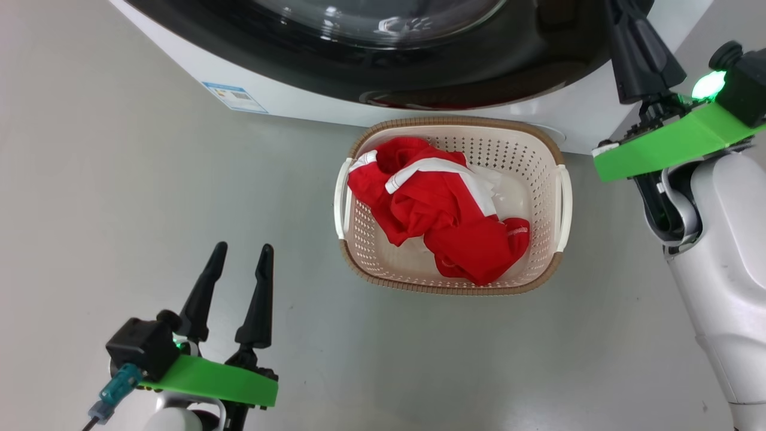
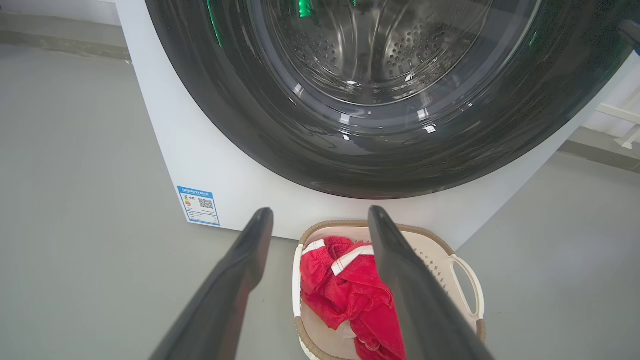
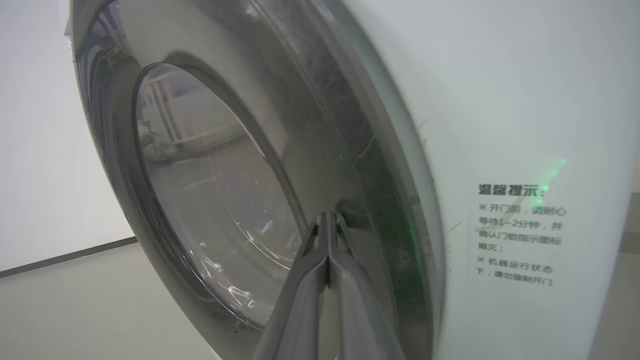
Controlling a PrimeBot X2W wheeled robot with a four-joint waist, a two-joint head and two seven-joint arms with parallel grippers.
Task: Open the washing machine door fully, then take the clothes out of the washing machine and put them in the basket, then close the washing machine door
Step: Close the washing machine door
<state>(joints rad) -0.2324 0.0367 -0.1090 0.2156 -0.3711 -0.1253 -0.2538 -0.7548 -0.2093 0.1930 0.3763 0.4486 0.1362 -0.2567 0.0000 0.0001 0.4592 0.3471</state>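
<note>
The washing machine (image 1: 287,102) stands at the top of the head view, and its door (image 1: 449,72) lies flush against the white front. The perforated drum (image 2: 380,50) shows through the glass. The red and white clothes (image 1: 443,209) lie bunched in the basket (image 1: 359,263) on the floor just before the machine. At the lower left my left gripper (image 1: 244,246) stands open and holds nothing, left of the basket. My right gripper (image 3: 328,216) is shut and empty, its tips touching the door's (image 3: 320,125) black rim near the right edge.
Grey floor surrounds the basket on the left, front and right. A blue label (image 2: 198,205) marks the machine's lower left corner. A printed notice (image 3: 520,235) is on the white front beside the door. My pale right forearm (image 1: 724,263) stands right of the basket.
</note>
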